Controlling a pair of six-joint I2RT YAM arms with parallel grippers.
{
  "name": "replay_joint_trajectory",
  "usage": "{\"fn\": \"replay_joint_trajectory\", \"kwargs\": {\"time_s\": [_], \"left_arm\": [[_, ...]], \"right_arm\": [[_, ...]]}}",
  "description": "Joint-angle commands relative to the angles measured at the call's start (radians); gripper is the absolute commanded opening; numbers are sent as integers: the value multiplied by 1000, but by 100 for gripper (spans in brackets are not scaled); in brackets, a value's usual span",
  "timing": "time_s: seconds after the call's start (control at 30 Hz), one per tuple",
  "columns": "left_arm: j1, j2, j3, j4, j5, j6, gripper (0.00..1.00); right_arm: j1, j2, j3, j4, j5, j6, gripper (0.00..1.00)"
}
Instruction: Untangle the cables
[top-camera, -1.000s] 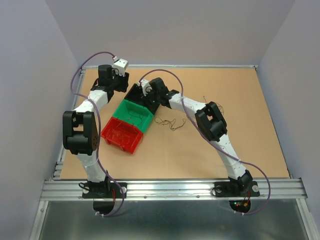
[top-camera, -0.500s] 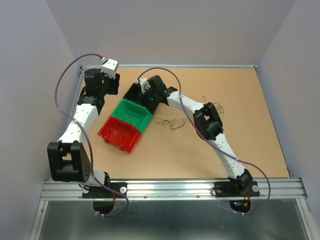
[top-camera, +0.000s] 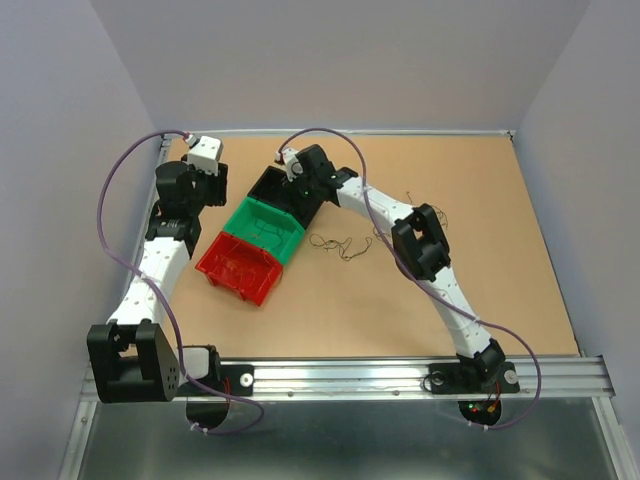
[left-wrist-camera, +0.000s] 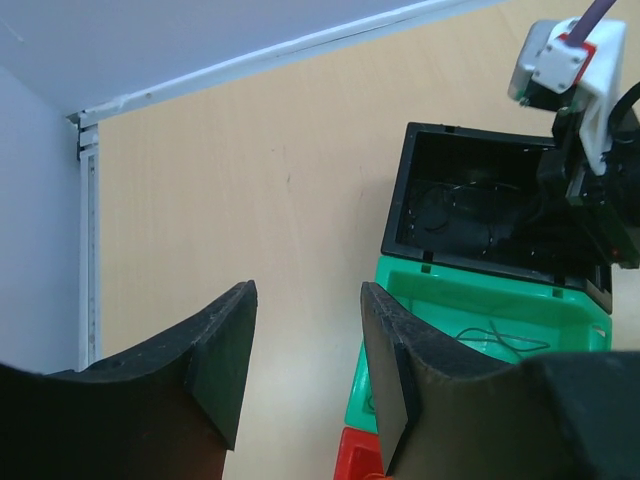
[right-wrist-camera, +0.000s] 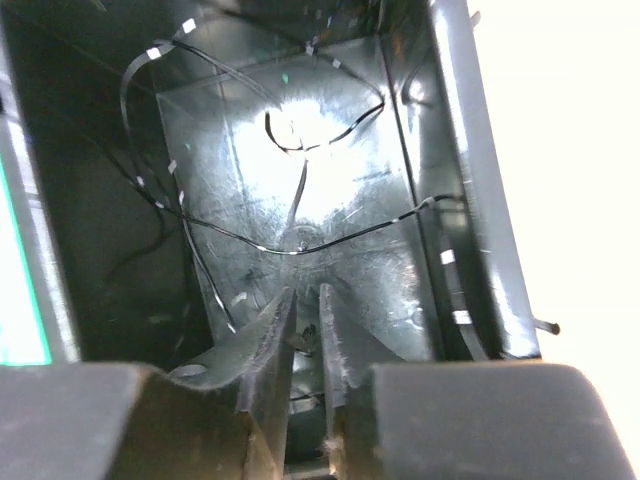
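A loose clump of thin dark and orange cables (top-camera: 340, 245) lies on the brown table to the right of the bins. A few more strands (top-camera: 441, 214) lie further right. Dark cables (right-wrist-camera: 300, 140) curl on the floor of the black bin (top-camera: 262, 186). My right gripper (right-wrist-camera: 307, 293) hangs just above them inside that bin, its jaws parted by a narrow gap with no strand pinched between them. A dark strand (left-wrist-camera: 497, 338) lies in the green bin (left-wrist-camera: 450, 300). My left gripper (left-wrist-camera: 308, 295) stands open and empty over bare table, left of the bins.
Three bins sit in a diagonal row: black at the back, the green bin (top-camera: 262, 226) in the middle, a red bin (top-camera: 240, 268) nearest. The left arm (top-camera: 160, 250) runs along the table's left edge. The right arm (top-camera: 420, 245) arches over the table's middle.
The left arm has swung back and left, away from the bins, its elbow dropping toward the near edge. The right gripper's jaws have parted slightly over the black bin.
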Motion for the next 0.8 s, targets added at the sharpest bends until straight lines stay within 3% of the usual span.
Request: {"fn": "replay_joint_trajectory", "kwargs": {"time_s": [0.0, 0.43, 0.47, 0.7, 0.77], "left_arm": [[-2, -8, -3, 56, -23, 2, 57], [-2, -1, -26, 67, 3, 10, 57], [-2, -1, -26, 68, 7, 11, 57], [-2, -17, -49, 71, 67, 28, 57], [-2, -30, -55, 71, 76, 37, 59]], "right_arm": [[-9, -107, 7, 25, -8, 30, 23], [-9, -161, -10, 70, -19, 82, 56], [-9, -168, -18, 71, -13, 85, 64], [-8, -329, -215, 157, 48, 113, 84], [-9, -413, -337, 189, 61, 145, 90]]}}
